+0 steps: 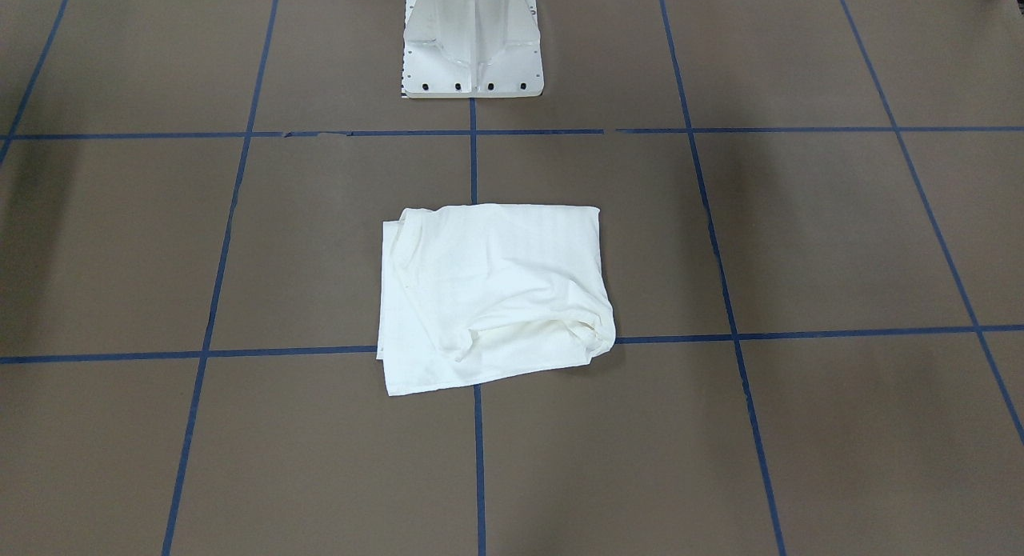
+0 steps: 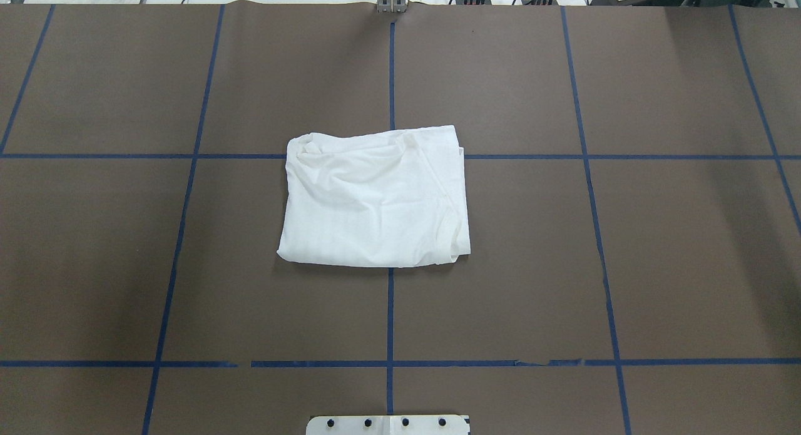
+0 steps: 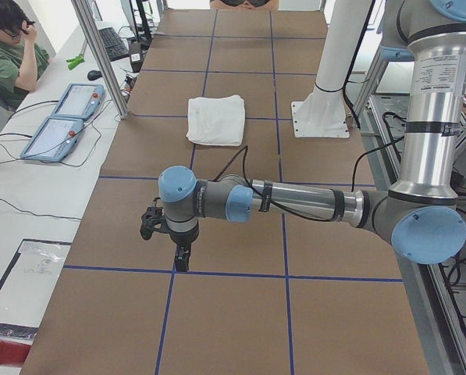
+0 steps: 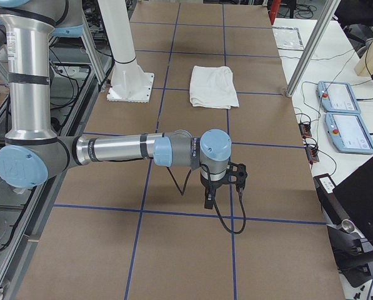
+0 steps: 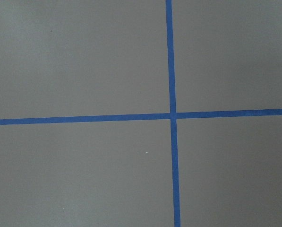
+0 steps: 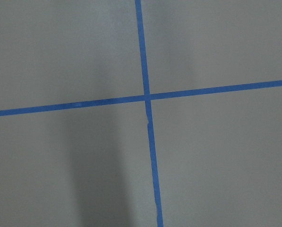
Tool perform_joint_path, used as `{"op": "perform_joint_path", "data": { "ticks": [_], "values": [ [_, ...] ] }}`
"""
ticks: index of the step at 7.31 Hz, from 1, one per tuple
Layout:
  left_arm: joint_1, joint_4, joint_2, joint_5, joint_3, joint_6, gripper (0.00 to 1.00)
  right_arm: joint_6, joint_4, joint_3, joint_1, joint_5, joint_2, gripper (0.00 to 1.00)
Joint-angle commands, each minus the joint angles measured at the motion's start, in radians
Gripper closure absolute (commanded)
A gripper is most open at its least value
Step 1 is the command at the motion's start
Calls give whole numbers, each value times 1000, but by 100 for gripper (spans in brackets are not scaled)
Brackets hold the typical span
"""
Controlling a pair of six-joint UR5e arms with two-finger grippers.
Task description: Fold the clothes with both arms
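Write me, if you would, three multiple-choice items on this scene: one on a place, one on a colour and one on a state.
1. Where does the T-shirt lie?
A. in the middle of the table, over a crossing of tape lines, in front of the pedestal
B. at a far corner
C. on the side bench

2. What colour are the tape lines?
A. red
B. yellow
C. blue

3. In what state is the T-shirt?
A. spread flat, sleeves out
B. folded into a compact bundle
C. lifted in the air

Key:
1 A: the overhead view shows it covering the central crossing.
2 C: every line is blue.
3 B: it rests as a small layered rectangle with no sleeves out.
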Motion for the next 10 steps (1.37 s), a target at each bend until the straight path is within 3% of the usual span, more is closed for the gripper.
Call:
{"op": "perform_joint_path", "data": {
  "ticks": [1,10],
  "values": [
    [0,0,-2,-2,0,0,0,-2,0,0,0,1,1,0],
    [2,0,-9,-17,0,0,0,-5,0,-3,0,1,-1,0]
  ]
}}
